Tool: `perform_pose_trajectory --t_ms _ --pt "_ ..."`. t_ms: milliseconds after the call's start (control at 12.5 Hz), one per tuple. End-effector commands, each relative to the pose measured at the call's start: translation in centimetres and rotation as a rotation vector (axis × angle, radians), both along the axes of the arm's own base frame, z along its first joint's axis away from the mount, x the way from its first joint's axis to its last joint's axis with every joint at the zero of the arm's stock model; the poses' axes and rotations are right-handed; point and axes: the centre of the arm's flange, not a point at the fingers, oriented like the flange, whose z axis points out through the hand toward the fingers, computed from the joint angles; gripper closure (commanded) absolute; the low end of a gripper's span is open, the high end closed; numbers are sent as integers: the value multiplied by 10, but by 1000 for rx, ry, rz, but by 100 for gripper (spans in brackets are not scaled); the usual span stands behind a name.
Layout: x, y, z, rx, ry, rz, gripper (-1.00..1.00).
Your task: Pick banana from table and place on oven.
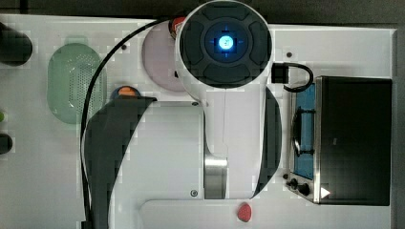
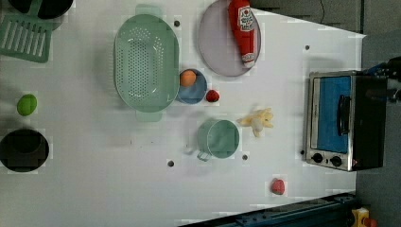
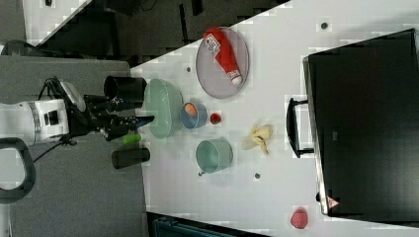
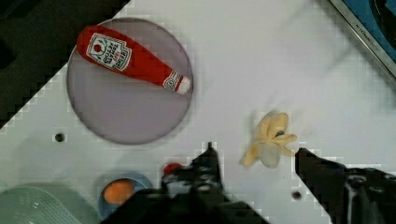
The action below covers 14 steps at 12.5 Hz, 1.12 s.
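One banana (image 2: pixel 257 121) lies on the white worktop (image 2: pixel 94 179), peel strips splayed, just beside the one oven (image 2: pixel 343 120) that stands at a worktop edge — apart from its glass door. One ketchup bottle (image 2: pixel 243 29) lies on one grey plate (image 2: pixel 215 45). In the wrist view the jaws (image 4: pixel 254 161) stand wide, holding nothing, their tips either side of the banana. In the top view the arm (image 1: pixel 224 95) hides the banana.

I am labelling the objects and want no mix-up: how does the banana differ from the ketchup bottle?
The banana is pale yellow with its peel splayed out; the ketchup bottle is red, smooth and labelled. The banana is small, the bottle much longer. The banana lies on the bare table, the bottle on a round plate. Both lie flat.
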Motion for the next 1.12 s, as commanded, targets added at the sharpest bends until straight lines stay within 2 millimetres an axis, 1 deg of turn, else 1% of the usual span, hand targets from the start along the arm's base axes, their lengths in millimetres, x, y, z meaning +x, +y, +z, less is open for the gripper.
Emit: perform_pose_trajectory --t_ms 80,240,400,480,560,640,800,960,1120 --pt "-163 -38 55 12 33 -150 -59" --pt "-163 -37 55 11 30 -148 -99" --pt "-160 -37 49 11 39 -147 -100" --pt "-156 -36 43 10 51 -145 -100" --pt "-149 -36 33 9 70 -144 -100" --pt "-139 -35 18 7 90 -143 -100" --pt "-112 -36 -18 4 113 -142 -100" --pt "-83 -37 -61 0 129 -139 -100" --pt "-59 -37 -108 -4 157 -136 -100"
